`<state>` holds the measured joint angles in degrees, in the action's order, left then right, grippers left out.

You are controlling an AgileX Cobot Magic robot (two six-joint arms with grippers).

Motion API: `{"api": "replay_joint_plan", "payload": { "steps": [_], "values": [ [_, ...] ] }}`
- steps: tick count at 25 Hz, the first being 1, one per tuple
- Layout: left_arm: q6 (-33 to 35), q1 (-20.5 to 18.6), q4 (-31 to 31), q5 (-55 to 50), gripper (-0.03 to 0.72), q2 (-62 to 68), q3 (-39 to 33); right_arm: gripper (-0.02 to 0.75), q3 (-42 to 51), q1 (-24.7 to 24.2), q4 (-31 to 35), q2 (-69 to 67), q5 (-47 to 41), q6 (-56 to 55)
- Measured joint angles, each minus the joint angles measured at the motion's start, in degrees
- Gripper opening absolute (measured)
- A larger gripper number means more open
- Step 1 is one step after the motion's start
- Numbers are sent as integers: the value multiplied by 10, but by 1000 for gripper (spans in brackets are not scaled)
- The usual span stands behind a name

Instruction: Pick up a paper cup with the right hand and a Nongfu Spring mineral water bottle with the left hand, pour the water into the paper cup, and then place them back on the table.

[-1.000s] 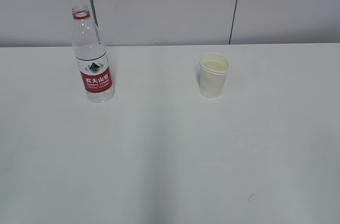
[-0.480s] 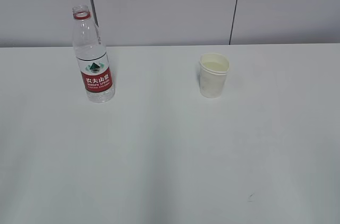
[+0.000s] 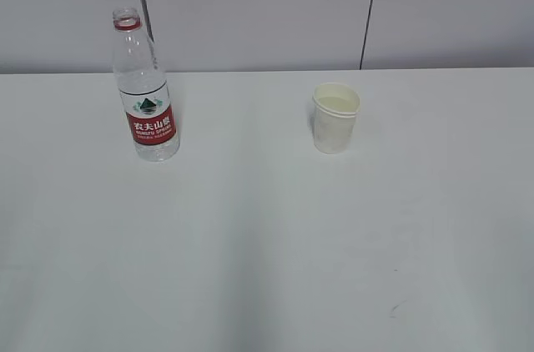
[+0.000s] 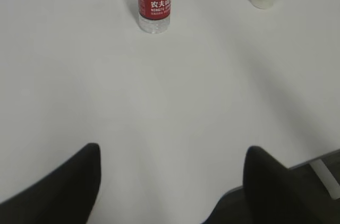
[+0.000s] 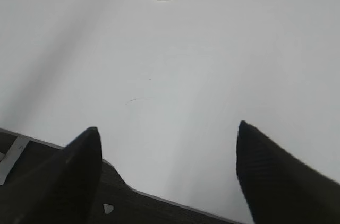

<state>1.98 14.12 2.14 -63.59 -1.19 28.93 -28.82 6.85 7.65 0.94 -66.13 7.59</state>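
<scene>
Both grippers are hanging back near the table's front edge, well apart from the Nongfu Spring mineral water bottle and paper cup standing upright ahead. The left hand and right hand are spreading wide, holding nothing.

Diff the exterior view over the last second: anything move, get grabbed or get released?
No visible change. The Nongfu Spring mineral water bottle stands upright and uncapped at back left of the table, the paper cup upright to its right, apart from it. Neither arm enters the exterior view; nothing was taken hold of or let go.
</scene>
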Motion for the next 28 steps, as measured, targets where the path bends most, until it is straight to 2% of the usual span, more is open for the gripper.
{"api": "replay_joint_plan", "payload": {
  "steps": [23,28],
  "values": [
    [-25,0,-21,-1,510,0,0,588,0,0,-46,0,0,1],
    [-25,-36,-25,-1,510,0,0,588,0,0,-46,0,0,1]
  ]
}}
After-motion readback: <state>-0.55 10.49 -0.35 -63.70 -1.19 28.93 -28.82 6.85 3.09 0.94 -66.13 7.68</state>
